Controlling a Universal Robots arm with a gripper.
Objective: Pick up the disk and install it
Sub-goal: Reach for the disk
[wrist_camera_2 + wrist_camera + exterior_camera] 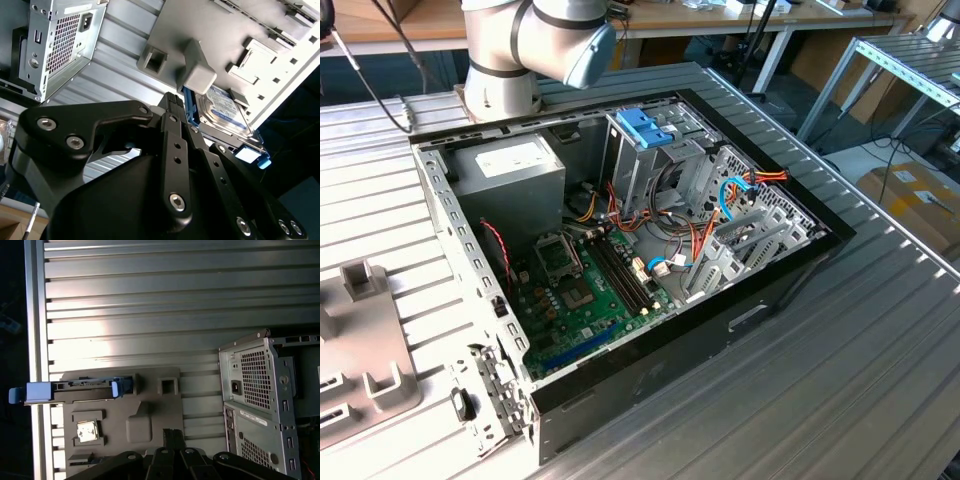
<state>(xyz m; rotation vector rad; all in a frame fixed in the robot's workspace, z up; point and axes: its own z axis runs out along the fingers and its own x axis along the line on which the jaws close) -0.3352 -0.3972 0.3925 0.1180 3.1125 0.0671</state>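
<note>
Closest to the lens in both wrist views is the black, bolted linkage body of the gripper [173, 99]. Its fingers [168, 435] look pressed together at the tips, with nothing between them. The gripper hovers above a grey moulded fixture plate [150, 405] that lies on the ribbed aluminium tabletop [150, 300].

The flat rectangular silver-grey disk [220, 107], with its white and blue label and blue plastic side rails, stands on edge in a slot of that plate. One blue end juts past the plate's edge. In the first wrist view the disk appears as a thin strip between two blue tabs, and the fingertips stop short of it, so gripper and disk are apart.

The open black computer case [650, 360] lies on its side, well apart from the plate and towards the exterior view's right. Inside it are a tall metal cage with a blue plastic top [642, 128] and a big grey power-supply box [510, 170]. The pale grey robot arm [535, 35] stands just behind the case.

As I judge it, the task has barely started. The disk sits untouched in its holder, so neither the pick-up nor the installation in the case has been done.
</note>
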